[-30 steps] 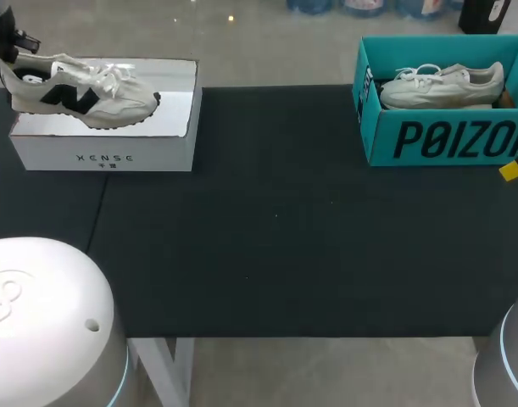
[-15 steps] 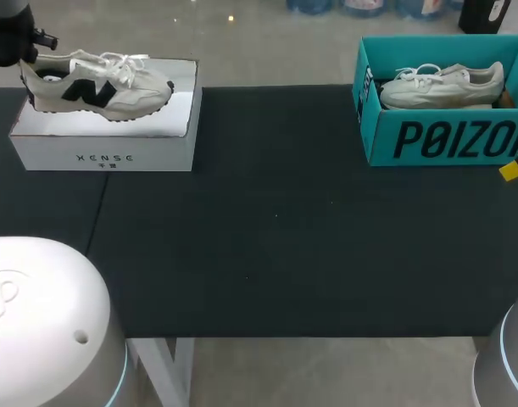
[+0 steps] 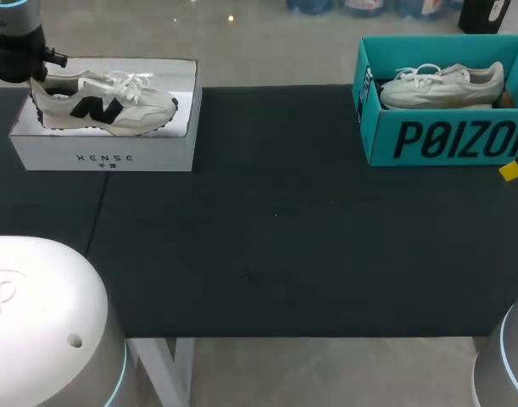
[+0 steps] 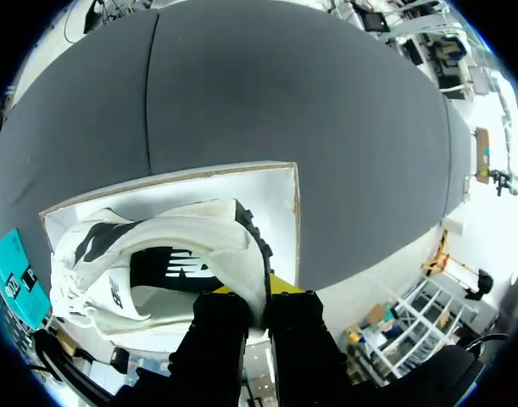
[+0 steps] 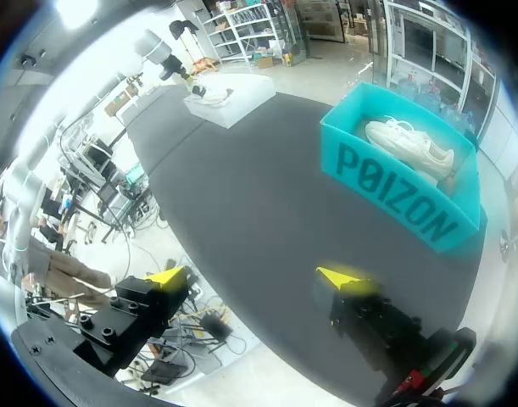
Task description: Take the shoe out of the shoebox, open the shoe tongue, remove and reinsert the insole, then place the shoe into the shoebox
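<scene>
Your left gripper [image 4: 260, 297] pinches the heel of the cream shoe [image 3: 102, 103], with its black logo and studded sole, just above the rectangular white cardboard shoebox [image 3: 106, 157] at far left. The head view also shows the grip. Your right gripper [image 5: 254, 277] hangs spread wide at the right, facing the teal box [image 5: 411, 182].

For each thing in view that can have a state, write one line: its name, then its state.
white shoebox: open, no lid.
black-and-white shoe: upright, held over the white shoebox, laced.
left gripper: shut on the black-and-white shoe's heel.
teal shoebox: open, no lid.
pale shoe: upright in the teal shoebox, laced.
right gripper: open, empty.
</scene>
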`<action>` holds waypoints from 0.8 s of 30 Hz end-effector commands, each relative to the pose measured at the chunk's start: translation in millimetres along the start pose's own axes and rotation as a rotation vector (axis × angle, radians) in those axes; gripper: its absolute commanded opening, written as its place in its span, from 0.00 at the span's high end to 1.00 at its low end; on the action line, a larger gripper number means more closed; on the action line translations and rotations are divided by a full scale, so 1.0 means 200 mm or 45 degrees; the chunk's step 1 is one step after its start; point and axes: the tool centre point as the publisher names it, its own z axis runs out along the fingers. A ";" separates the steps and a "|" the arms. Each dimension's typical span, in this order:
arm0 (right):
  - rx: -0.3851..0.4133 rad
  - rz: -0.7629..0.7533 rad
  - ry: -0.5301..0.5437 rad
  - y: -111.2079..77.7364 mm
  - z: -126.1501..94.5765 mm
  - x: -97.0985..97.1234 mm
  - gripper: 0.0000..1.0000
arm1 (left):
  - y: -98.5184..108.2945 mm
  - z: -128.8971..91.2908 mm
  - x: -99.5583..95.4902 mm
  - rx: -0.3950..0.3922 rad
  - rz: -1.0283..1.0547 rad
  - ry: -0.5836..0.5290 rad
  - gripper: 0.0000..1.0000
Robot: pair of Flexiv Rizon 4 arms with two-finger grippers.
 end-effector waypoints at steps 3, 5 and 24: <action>0.004 0.002 0.000 0.00 0.00 0.00 0.00 | -0.02 0.07 0.00 0.015 0.010 -0.009 1.00; 0.004 0.002 0.000 0.00 0.00 0.00 0.00 | -0.04 0.09 -0.01 0.026 0.026 -0.016 1.00; 0.004 0.002 0.000 0.00 0.00 0.00 0.00 | -0.11 0.35 -0.04 0.099 0.067 -0.046 1.00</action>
